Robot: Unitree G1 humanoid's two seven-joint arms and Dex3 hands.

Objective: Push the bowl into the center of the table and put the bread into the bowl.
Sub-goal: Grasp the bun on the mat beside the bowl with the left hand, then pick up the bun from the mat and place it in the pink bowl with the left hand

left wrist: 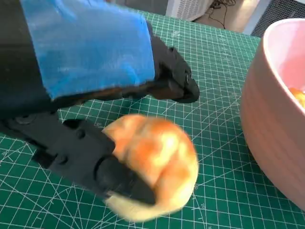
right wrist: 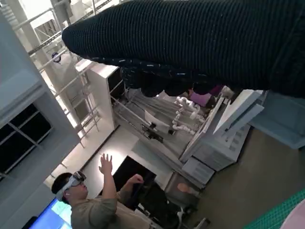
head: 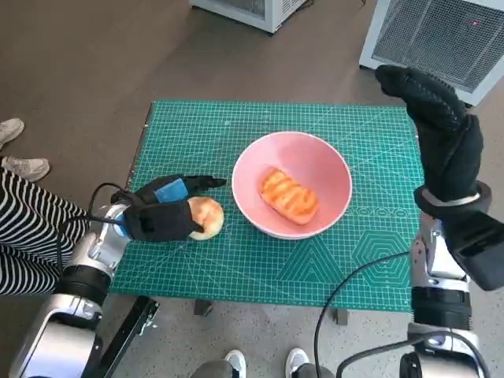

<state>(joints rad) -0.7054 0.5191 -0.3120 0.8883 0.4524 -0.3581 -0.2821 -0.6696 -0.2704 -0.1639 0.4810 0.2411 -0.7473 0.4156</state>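
The left hand [head: 161,211] has the round bread roll [head: 205,217] between its open fingers, down on the green mat [head: 197,126]. The left wrist view makes it plain: a black finger under the roll, the taped back of the hand above it, the roll between them, not yet squeezed. The pink bowl [head: 331,169] sits just beside, toward the robot's right of that hand, close to the middle of the table, and it already holds one grilled piece of bread [head: 289,195] lying slantwise on the bottom. So the roll's way home looks short: up, over the near rim, and down, with the left hand by far the nearer one. The forearm lies low across the mat's left edge, hand pointing at the bowl. Over on the other side, the gloved right hand [head: 437,130] is lifted high off the table, holding nothing, fingers loosely extended, well apart from the bowl. A person shows in the right wrist view, arm raised.
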